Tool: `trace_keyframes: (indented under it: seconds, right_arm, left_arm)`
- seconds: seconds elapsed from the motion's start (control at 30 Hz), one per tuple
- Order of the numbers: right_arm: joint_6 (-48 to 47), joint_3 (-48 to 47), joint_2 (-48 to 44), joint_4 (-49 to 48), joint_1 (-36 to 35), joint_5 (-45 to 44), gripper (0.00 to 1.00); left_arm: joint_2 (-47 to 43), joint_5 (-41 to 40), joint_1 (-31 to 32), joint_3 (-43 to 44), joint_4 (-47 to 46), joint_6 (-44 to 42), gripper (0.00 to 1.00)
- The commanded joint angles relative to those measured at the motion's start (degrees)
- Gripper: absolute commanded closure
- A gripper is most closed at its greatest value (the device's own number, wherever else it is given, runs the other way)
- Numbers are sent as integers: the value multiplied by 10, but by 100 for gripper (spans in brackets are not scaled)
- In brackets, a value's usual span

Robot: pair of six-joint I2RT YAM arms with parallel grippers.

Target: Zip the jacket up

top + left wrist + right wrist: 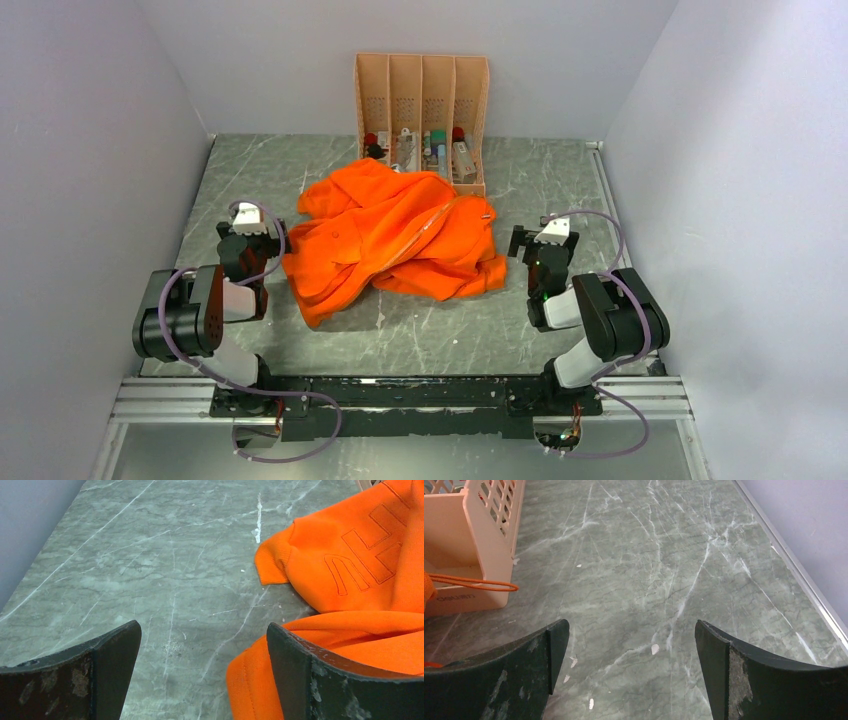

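The jacket (395, 240) lies in a crumpled orange heap directly in front of the peach desk organiser (420, 80). Its far folds reach the organiser's near foot, and the rest spreads towards the arms over the grey marbled table (560, 170). A thin orange cord loop (474, 583) from it rests against the organiser's lower right corner.

The left gripper (202, 625) sits nearer than the organiser and off to its left, just beside the jacket's hem, its jaws wide apart and holding nothing. The right gripper (631, 622) sits nearer than the organiser and to its right, also spread and empty over bare table.

The cloth looks thick but limp. It will probably sag, fold and drag rather than hold a shape, and a pinch on one layer is likely to pull the others along with it. It seems light enough for one arm and not fragile.

A ribbed cuff (272, 562) and some stitched lettering (360, 555) show in the left wrist view. A pale strip (430, 225) runs diagonally across the heap, nearer than the organiser; it may be a front edge. No slider or teeth can be made out.

The best first holds are probably the hem or the collar, to spread the garment flat. After that, one arm could pin the bottom of the front edge while the other takes the pull tab.
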State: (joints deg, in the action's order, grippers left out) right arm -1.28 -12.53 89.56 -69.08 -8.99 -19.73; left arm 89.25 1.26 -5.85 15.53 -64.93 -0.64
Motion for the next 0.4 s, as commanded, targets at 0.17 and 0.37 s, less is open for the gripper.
trace_keyframes:
  seconds: [0.17, 0.37]
  right_arm:
    - [4, -12, 1, -6, 3, 4, 1]
    - [7, -17, 0, 1, 7, 14, 1]
  left_arm:
    - [1, -5, 2, -4, -35, 3, 0]
    - [1, -5, 3, -4, -35, 3, 0]
